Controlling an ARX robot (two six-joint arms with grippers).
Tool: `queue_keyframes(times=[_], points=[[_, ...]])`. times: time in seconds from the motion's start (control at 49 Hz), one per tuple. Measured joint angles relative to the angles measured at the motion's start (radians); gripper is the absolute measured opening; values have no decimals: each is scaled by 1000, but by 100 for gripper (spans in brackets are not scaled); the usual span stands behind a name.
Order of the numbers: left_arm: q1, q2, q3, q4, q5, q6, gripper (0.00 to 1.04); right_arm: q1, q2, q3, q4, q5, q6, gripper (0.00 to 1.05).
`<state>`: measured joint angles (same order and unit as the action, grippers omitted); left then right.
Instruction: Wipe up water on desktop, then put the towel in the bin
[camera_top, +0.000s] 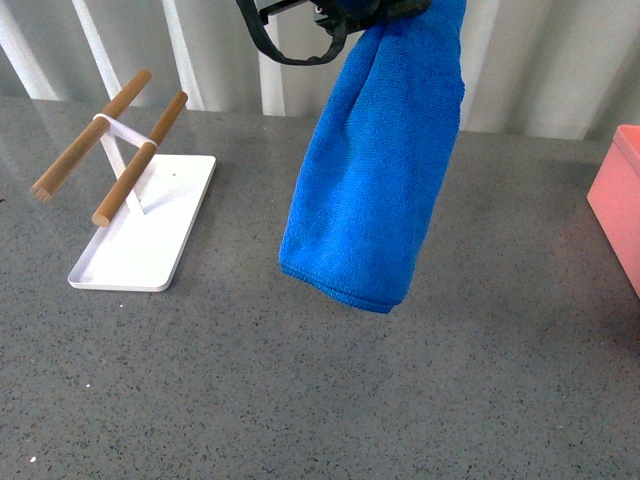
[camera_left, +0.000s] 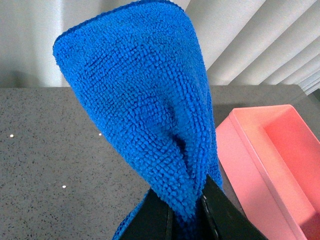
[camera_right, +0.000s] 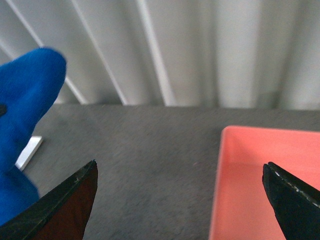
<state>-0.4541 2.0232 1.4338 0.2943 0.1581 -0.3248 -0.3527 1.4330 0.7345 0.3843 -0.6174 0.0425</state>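
Observation:
The bright blue fluffy towel (camera_top: 375, 165) hangs folded above the dark grey speckled desktop (camera_top: 300, 380), its lower edge clear of the surface. My left gripper (camera_top: 345, 12) at the top of the front view is shut on the towel's upper end; in the left wrist view the towel (camera_left: 145, 110) is pinched between its black fingers (camera_left: 187, 215). The salmon-pink bin (camera_top: 620, 205) stands at the right edge, and also shows in the left wrist view (camera_left: 272, 165) and the right wrist view (camera_right: 260, 185). My right gripper (camera_right: 180, 187) is open and empty above the bin's near edge. The towel also shows in the right wrist view (camera_right: 22, 100).
A white tray (camera_top: 145, 230) with two wooden rods (camera_top: 135, 160) on a stand sits at the left of the desktop. A white ribbed wall (camera_top: 560, 60) runs behind the table.

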Motion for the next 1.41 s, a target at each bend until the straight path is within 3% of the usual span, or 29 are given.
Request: queue_keyframes(times=[0.224, 0.592, 0.959, 1.184, 1.408], points=[[0, 0, 35, -6, -7, -14, 5, 143, 41, -1, 23, -129, 35, 98], [-2, 0, 63, -26, -12, -39, 5, 300, 201, 8, 110, -153, 13, 98], [-6, 0, 85, -30, -19, -75, 5, 488, 359, 155, 157, -136, -44, 98], [-6, 0, 87, -34, -18, -87, 5, 550, 403, 165, 212, -138, -29, 98], [-2, 0, 87, -35, -17, -91, 5, 546, 442, 208, 208, -115, -15, 98]])
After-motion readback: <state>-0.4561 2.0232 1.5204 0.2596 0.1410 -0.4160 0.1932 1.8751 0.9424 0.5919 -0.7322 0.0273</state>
